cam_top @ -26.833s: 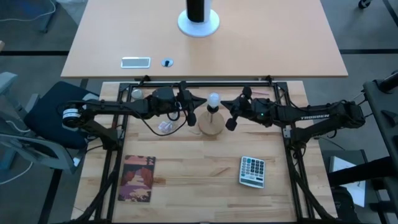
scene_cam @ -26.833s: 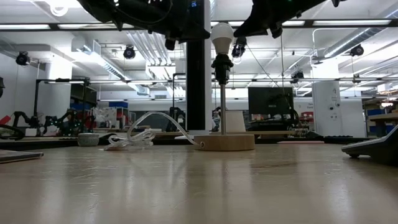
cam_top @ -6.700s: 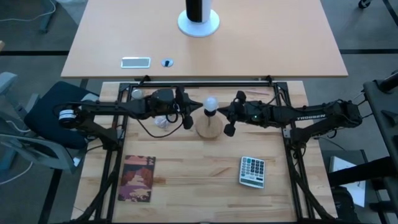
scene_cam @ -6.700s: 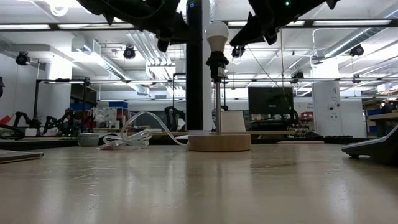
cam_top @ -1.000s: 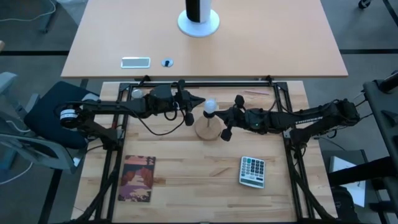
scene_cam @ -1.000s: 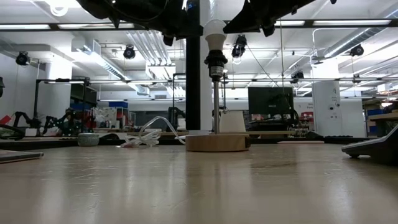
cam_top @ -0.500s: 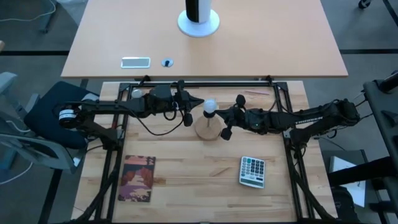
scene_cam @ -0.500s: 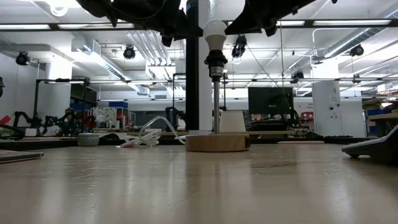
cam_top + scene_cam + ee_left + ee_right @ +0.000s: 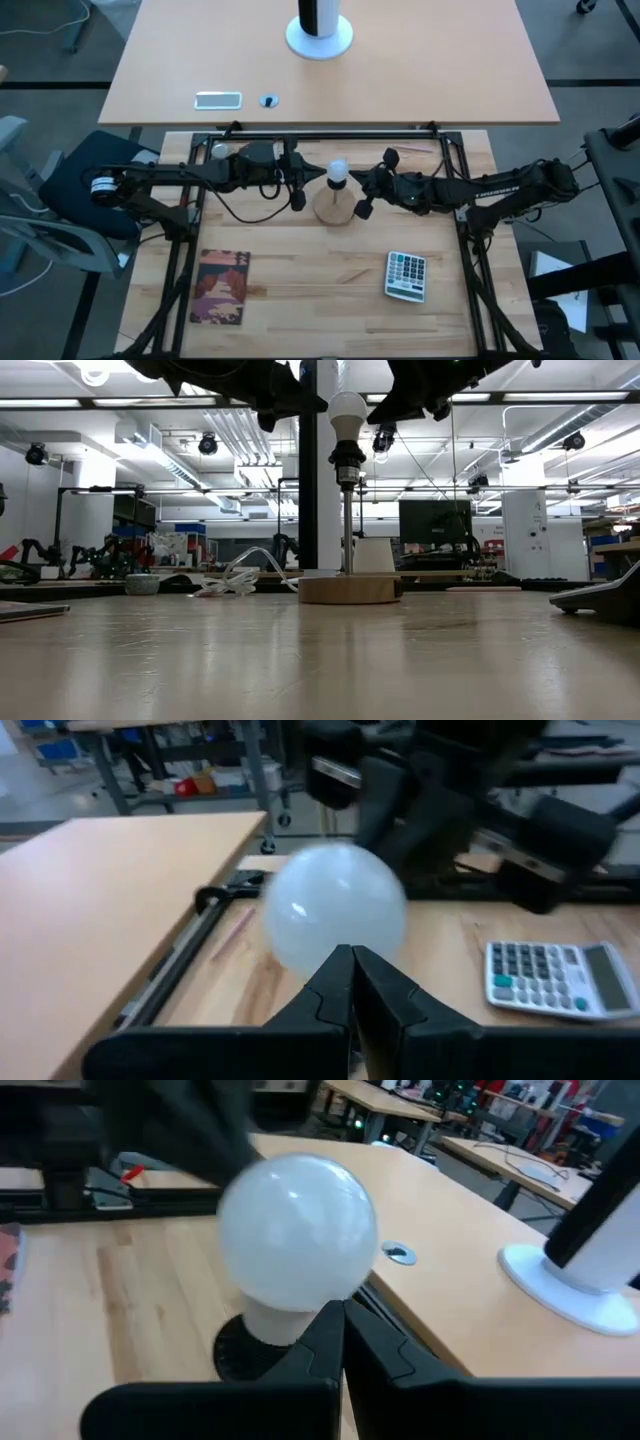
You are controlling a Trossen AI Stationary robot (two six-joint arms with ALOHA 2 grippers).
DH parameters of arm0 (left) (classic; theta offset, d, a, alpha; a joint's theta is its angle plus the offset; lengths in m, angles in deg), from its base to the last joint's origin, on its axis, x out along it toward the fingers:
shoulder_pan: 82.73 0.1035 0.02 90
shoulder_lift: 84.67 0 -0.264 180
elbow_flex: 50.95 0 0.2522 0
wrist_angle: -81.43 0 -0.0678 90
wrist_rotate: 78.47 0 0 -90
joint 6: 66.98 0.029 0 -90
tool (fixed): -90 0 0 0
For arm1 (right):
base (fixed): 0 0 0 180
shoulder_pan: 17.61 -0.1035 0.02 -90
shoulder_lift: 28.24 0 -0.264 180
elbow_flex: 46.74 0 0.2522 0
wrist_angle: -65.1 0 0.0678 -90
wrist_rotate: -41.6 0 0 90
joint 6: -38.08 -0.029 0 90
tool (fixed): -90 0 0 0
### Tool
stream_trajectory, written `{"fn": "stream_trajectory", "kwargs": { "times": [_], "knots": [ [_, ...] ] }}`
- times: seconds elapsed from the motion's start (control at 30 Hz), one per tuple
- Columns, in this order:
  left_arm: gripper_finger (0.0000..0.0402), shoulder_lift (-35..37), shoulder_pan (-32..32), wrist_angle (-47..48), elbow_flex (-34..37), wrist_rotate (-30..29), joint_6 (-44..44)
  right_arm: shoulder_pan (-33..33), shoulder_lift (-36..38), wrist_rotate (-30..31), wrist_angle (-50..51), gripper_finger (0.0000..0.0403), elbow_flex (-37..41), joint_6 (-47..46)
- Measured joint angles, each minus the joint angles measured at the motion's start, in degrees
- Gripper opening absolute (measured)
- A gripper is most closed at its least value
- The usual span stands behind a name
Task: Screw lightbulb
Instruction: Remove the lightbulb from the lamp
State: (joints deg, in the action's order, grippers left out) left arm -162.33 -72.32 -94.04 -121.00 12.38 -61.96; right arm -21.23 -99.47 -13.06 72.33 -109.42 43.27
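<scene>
sitting between left tool (image 9: pixel 312 171) and right tool (image 9: pixel 362 180), the lightbulb (image 9: pixel 338 171).

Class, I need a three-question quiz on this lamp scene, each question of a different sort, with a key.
1. True or false: the bulb sits in the socket atop the lamp.
2. Multiple choice: the calculator lies (A) on the left arm's side, (B) on the right arm's side, (C) on the far desk.
3. Fill in: both the left hand and the right hand are ____, one on each side of the bulb.

Key: 1 true; 2 B; 3 shut.
</scene>
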Motion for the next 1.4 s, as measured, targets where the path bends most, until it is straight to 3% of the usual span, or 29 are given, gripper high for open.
{"fn": "stream_trajectory", "kwargs": {
  "times": [0.3, 0.47, 0.6, 0.8, 0.97, 1.4],
  "knots": [
    [0.0, 0.8, -0.7, -2.2, 0.2, -2.0, 0.1, -0.3, 1.2, 0.5, 8.0, 0.0, 0.0, -3.1],
    [0.0, 0.8, -0.7, -4.9, 0.1, -10.9, 2.1, -1.3, 1.1, -5.2, 7.6, 0.0, 0.0, -4.1],
    [0.0, 0.2, -0.5, -4.8, 0.1, -17.9, 4.6, -2.5, 0.9, -6.3, 4.8, 0.0, 0.0, -3.4],
    [0.0, -2.8, -0.4, -5.2, 0.1, -16.0, 5.0, -1.8, 0.9, -5.2, -0.6, 0.0, 0.0, 0.7],
    [0.0, -3.7, -0.8, -5.1, 0.1, -11.8, 4.7, -0.5, 0.9, -3.7, -0.3, 0.0, 0.0, 0.7],
    [0.0, -1.7, -2.3, 0.9, 0.1, -9.4, 1.1, -0.3, 0.9, 2.6, 1.1, 0.0, 0.0, 1.9]
  ]
}}
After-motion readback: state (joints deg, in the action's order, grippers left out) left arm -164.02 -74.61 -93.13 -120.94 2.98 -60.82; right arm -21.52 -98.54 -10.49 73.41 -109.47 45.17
